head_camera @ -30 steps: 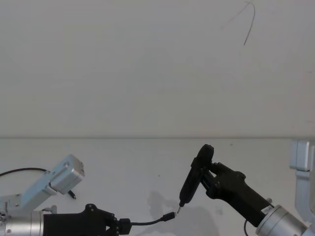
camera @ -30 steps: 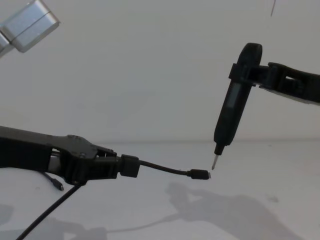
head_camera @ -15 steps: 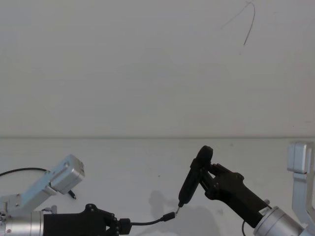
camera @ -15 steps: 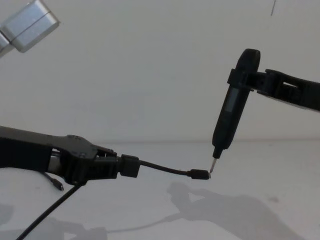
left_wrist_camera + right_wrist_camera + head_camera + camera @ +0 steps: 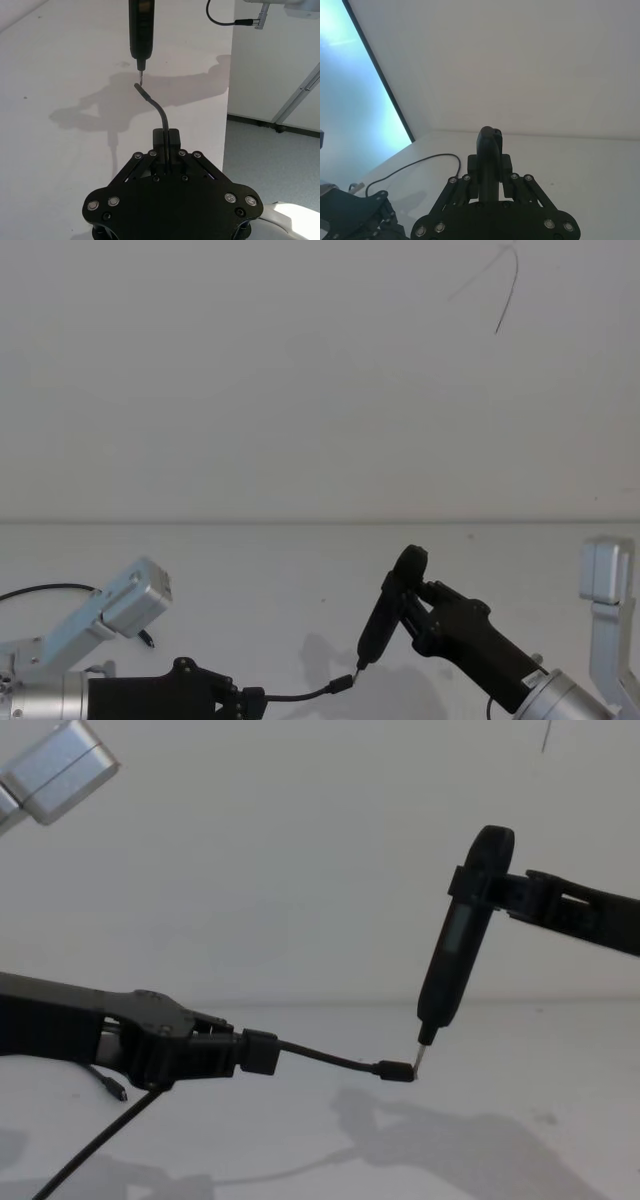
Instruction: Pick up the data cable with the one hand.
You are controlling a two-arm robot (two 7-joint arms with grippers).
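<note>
Black data cable (image 5: 330, 1060) clamped in left gripper (image 5: 225, 1053), plug pointing rightward at pen tool's (image 5: 455, 940) tip

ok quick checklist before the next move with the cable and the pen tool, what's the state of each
1. Left gripper shut on the data cable: ok, thin cable clamped between the fingers.
2. Cable off the table: ok, free end hangs in the air above its shadow in the chest view.
3. Right gripper shut on the pen tool: ok, tool roughly upright, tip down.
4. Tool tip meets the cable's small end plug: ok in the chest and left wrist views; true contact cannot tell.
5. Tip seated inside the plug: cannot tell.
6. Trailing cable free of snags: cannot tell, it runs out of view.
</note>
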